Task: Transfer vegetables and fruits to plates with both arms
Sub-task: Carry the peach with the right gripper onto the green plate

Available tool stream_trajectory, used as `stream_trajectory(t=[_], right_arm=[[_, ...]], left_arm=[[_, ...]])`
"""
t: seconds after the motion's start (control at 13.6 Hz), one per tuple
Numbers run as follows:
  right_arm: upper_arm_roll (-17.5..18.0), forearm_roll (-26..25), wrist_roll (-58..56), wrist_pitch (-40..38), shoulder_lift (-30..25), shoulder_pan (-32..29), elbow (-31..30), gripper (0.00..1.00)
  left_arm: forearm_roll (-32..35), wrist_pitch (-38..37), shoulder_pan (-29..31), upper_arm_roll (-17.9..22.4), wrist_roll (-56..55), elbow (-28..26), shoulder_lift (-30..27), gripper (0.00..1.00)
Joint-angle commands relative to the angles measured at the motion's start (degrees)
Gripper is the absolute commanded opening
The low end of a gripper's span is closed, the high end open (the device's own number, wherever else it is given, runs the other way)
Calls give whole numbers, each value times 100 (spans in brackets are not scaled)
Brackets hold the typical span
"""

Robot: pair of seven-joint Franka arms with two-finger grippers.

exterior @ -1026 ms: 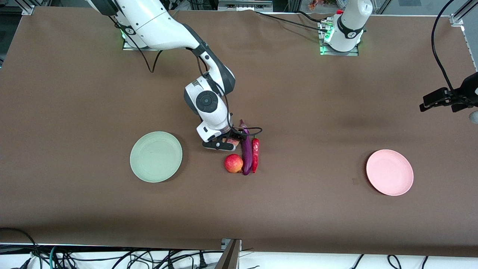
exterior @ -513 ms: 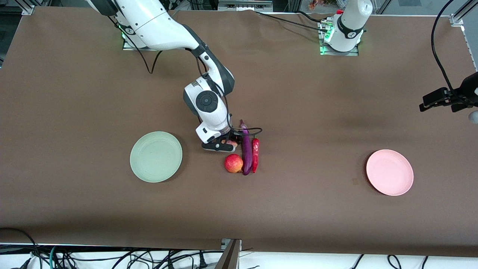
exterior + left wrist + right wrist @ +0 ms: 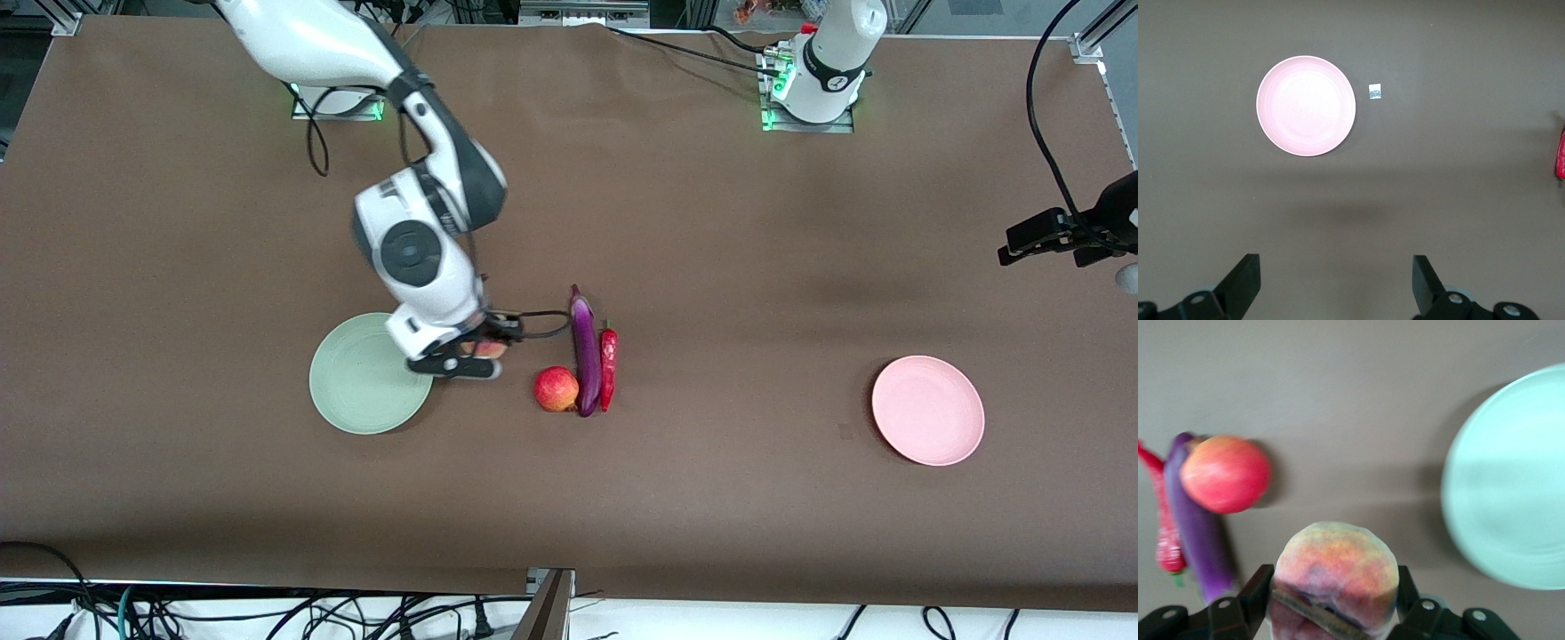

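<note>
Brown table [image 3: 711, 222], long, with both arm bases along one edge.

Right arm [image 3: 418, 258] reaches out low over the middle of the table. Right gripper [image 3: 462, 356] is up in the air over the bare cloth just beside the rim of the green plate [image 3: 364, 382], on the side toward the fruit pile. Its fingers [image 3: 1255, 593] are pinched onto the peach [image 3: 1336, 570]; the right wrist view shows the fruit wedged between both pads, off the table.

Left arm [image 3: 831, 62] waits at its base, mostly out of the front view. Left gripper [image 3: 1336, 283] hangs high over the table near the pink plate [image 3: 927, 410]; fingers [image 3: 1245, 280] spread wide, nothing between them.

Green plate sits toward the right arm's end of the table, nothing on it. Pink plate sits toward the left arm's end, likewise bare. A small pale tag [image 3: 1375, 91] lies on the cloth just beside the pink plate.

Eggplant [image 3: 585, 356] lies mid-table, running lengthwise toward the front camera. Red round fruit [image 3: 556, 389] touches the eggplant's nearer end on the side toward the green plate. Chili [image 3: 608, 369] lies along the eggplant's other flank, parallel and just touching or nearly so; its green stem points away from the front camera.
</note>
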Motion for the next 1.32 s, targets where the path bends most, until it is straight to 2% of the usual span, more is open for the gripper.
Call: stream_trajectory(t=[0.0,0.22,0.44,0.73,1.25], right_arm=[[76,-81,-941,-420,-98,-540,10,30],[-179,-117,-1978,-553,-72,-979,-60,30],[-197,-117,-2209,-544,25,-1367,-280,30],[-197,-126,-2543,-430,297,-1762,-272,30],[-197,-99,-2535,62,640,-1807,-281,30]], left_arm=[[27,-96,21,-18,-29,82,6,100],[27,-96,12,-27,-29,91,-3,100],[27,-96,12,-27,-29,91,-3,100],[27,-122,21,-18,-29,91,6,100],[27,-131,12,-18,-38,91,-3,100]])
